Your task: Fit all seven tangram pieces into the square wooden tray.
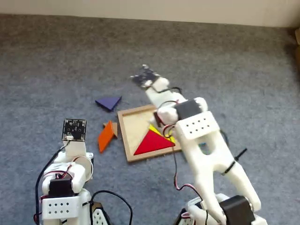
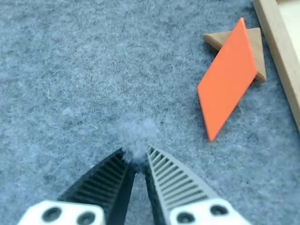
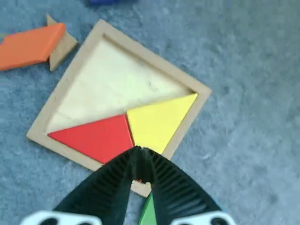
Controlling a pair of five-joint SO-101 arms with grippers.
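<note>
Left end effector (image 2: pixel 136 157): jaws together, nothing held, low over carpet (image 2: pixel 70 70). Orange parallelogram (image 2: pixel 228 79) lies ahead of it, off toward tray side, well apart from tips. Long axis slanted, roughly alongside near rim of tray (image 1: pixel 123 136). It overlaps tan triangle (image 2: pixel 257 47). Blue triangle (image 1: pixel 108 102) sits farther off, past tray corner. Tray holds 2 pieces, touching: red triangle (image 1: pixel 152 142), yellow triangle (image 1: pixel 164 135). Right end effector (image 3: pixel 139 157): jaws together, over rim by red-yellow seam. Judgement: left arm nearer parallelogram; should grip across short width.
</note>
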